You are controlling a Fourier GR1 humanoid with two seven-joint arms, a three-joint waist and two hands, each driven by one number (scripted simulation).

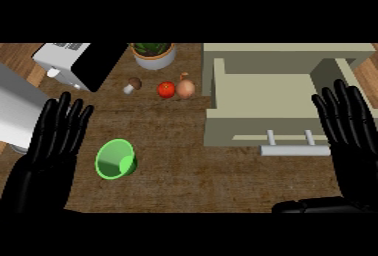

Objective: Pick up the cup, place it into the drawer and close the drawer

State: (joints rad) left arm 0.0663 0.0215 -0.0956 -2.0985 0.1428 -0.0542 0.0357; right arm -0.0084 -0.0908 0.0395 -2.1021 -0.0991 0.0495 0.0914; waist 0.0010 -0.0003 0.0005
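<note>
Black left hand (46,155) and right hand (350,131), fingers straight, both clear of the green cup (116,159).

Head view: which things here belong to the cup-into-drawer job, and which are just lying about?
Job: green cup, open drawer, drawer handle, left hand and right hand, both open.
Lying about: mushroom, tomato, onion, potted plant, white-and-black appliance.

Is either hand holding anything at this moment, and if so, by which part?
Nothing is held. The left hand and the right hand are both open, fingers straight. The green cup sits ungrasped on the counter beside the left hand.
</note>
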